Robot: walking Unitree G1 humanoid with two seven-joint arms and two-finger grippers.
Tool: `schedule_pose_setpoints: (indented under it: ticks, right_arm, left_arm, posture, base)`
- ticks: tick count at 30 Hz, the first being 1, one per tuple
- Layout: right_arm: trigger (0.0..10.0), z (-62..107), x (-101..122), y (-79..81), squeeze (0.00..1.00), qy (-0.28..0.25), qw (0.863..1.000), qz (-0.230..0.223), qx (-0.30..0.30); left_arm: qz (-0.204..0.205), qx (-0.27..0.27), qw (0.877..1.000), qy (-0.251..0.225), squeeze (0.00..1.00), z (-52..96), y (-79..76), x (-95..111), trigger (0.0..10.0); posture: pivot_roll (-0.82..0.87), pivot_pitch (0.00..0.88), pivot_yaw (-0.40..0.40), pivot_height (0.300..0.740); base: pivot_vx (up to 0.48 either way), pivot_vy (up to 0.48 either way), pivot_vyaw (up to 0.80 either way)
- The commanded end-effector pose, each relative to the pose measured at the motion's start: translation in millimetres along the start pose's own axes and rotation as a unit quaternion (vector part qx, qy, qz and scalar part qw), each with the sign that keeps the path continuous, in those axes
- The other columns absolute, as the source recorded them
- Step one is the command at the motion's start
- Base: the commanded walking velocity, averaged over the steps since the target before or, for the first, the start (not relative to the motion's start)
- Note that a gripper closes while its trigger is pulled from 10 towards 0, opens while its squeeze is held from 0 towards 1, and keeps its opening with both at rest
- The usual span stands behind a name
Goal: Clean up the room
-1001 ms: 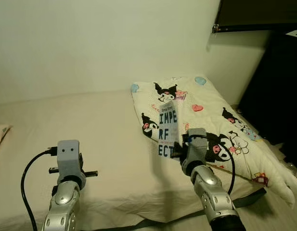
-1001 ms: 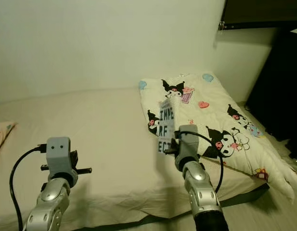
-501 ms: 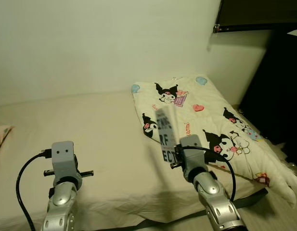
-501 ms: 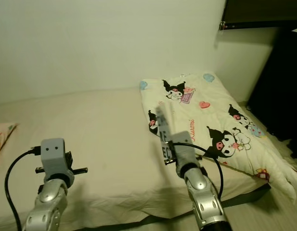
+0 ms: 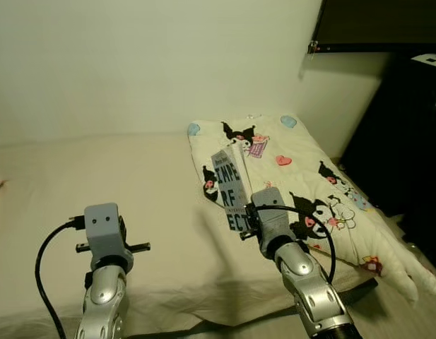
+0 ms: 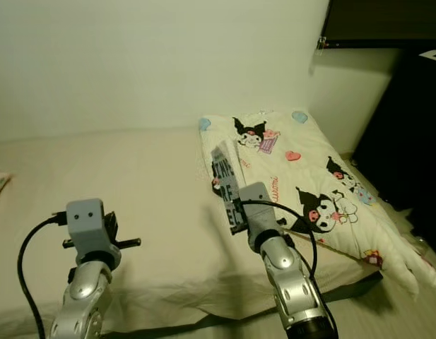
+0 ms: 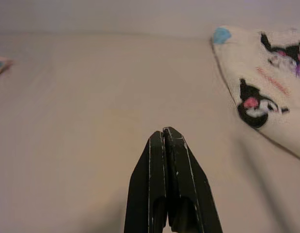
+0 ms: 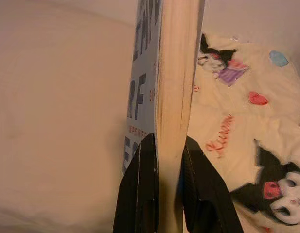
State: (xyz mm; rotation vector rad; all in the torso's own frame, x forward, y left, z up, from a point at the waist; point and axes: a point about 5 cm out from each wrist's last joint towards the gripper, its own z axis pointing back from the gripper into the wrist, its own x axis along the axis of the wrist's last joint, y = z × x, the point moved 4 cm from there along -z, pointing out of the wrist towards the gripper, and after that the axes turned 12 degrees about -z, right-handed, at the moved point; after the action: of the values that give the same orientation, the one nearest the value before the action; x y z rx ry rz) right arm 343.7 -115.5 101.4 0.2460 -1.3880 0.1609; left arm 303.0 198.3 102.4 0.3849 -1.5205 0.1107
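Observation:
My right gripper (image 8: 165,160) is shut on a grey book (image 5: 230,188) with large dark letters on its cover, held leaning left over the bed's near right part. The right wrist view has the book's pale page edge (image 8: 176,92) standing between the two black fingers (image 8: 142,187). My left gripper (image 7: 165,145) is shut on nothing and hovers above the bare cream sheet (image 7: 91,107). The left arm (image 5: 104,240) is raised at the lower left.
A cream bed (image 5: 97,183) spans the view, with a folded cartoon-print blanket (image 5: 309,191) on its right side. A dark cabinet (image 5: 401,127) stands at the far right beside the bed. A plain wall (image 5: 154,63) is behind.
The camera has shifted a little. The book in my right gripper has swung further to the left and now leans left, its cover facing me. The left arm stays raised.

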Motion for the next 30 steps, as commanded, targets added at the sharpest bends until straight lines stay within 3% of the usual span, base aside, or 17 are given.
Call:
schedule_pose_setpoints:
  ticks: [1,2,5,8,10,12,17,22,26,30]
  right_arm:
    - [10.0,1.5,14,2.8,0.00,-0.031,0.999,-0.018,0.014]
    - [10.0,1.0,20,3.5,0.00,-0.056,0.997,-0.055,0.027]
    - [10.0,-0.3,21,-0.8,0.00,-0.070,0.994,-0.078,0.016]
    - [10.0,0.4,12,-20.3,0.00,-0.065,0.988,-0.131,-0.046]
    - [10.0,1.2,12,-23.9,0.00,-0.065,0.987,-0.132,-0.058]
    - [10.0,2.2,9,-26.2,0.00,-0.058,0.991,-0.100,-0.064]
    - [10.0,2.3,6,-20.5,0.00,-0.047,0.991,-0.112,-0.050]
    - [10.0,4.0,-7,-24.8,0.00,-0.025,0.993,-0.088,-0.080]
    - [10.0,2.5,-4,-21.4,0.00,-0.033,0.991,-0.102,-0.079]
    - [10.0,-2.0,-2,-12.0,0.00,-0.034,0.994,-0.085,-0.056]
  left_arm:
    - [-0.008,0.005,1.000,-0.010,0.00,1.9,3.2,2,10.0]
    - [0.002,0.005,1.000,-0.014,0.00,2.9,5.4,4,10.0]
    - [0.003,0.008,1.000,-0.017,0.00,2.9,7.4,5,10.0]
    - [0.028,-0.005,1.000,-0.007,0.00,1.5,6.4,1,10.0]
    - [0.038,-0.021,0.999,-0.007,0.00,0.8,4.2,2,10.0]
    - [0.024,-0.025,0.999,-0.005,0.00,-1.7,3.9,2,10.0]
    - [0.017,-0.024,1.000,-0.007,0.00,-4.6,5.9,4,10.0]
    - [-0.001,-0.045,0.999,0.024,0.00,-3.9,0.6,-10,10.0]
    - [0.004,-0.051,0.998,0.023,0.00,-7.6,-1.3,-8,10.0]
    - [-0.005,-0.079,0.997,0.022,0.00,-13.9,-12.4,-3,10.0]
  posture:
    - [0.00,0.082,-0.129,0.740]
    - [0.01,0.083,-0.131,0.740]
    - [0.01,0.080,-0.121,0.740]
    - [0.00,0.057,-0.087,0.740]
    - [-0.01,0.063,-0.073,0.740]
    - [0.00,0.076,-0.074,0.740]
    - [0.00,0.095,-0.063,0.740]
    - [-0.04,0.059,-0.022,0.740]
    - [-0.04,0.066,-0.007,0.740]
    - [-0.03,0.092,-0.017,0.740]
  base:
    - [0.000,0.000,0.00]
    - [0.000,0.000,0.00]
    - [0.000,0.000,0.00]
    - [0.000,0.000,0.00]
    - [0.000,0.000,0.00]
    - [0.000,0.000,0.00]
    - [0.000,0.000,0.00]
    - [0.000,0.000,0.00]
    - [0.000,0.000,0.00]
    - [0.000,0.000,0.00]
